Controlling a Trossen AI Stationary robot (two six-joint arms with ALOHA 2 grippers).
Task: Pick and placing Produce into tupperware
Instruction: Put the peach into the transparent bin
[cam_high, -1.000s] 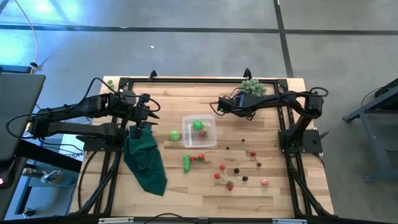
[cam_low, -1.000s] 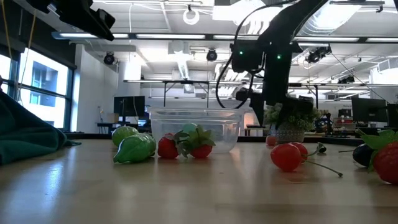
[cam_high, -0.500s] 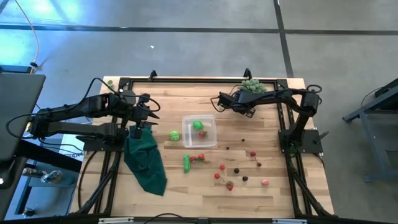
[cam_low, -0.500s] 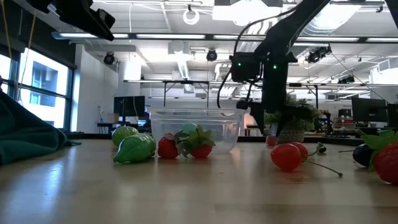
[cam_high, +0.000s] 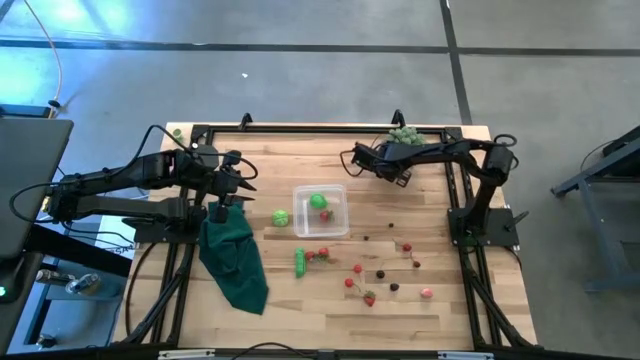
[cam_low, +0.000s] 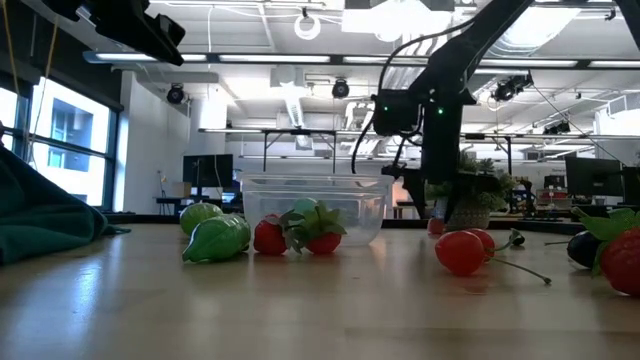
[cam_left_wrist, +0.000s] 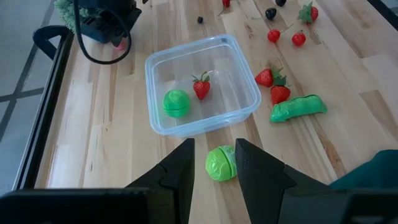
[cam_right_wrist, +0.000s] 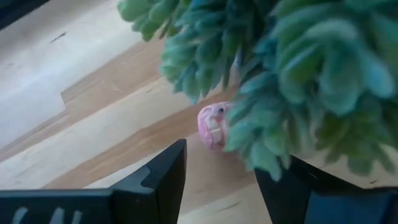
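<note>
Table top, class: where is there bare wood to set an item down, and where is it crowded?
Bare wood lies along the near edge of the table, beside the dark green cloth, and at the back between the left gripper and right gripper. It is crowded around the tupperware and the scattered produce near the right side.

tub (cam_high: 321, 211) in table (cam_high: 270, 300) middle, ball (cam_high: 317, 201) and berry (cam_high: 325, 215) inside | cabbage (cam_high: 281, 217) just left of tub | pod (cam_high: 300, 261) near side of tub | cloth (cam_high: 236, 260) far left | plant (cam_high: 404, 135) at far edge, right | small fruits (cam_high: 385, 275) near right
</note>
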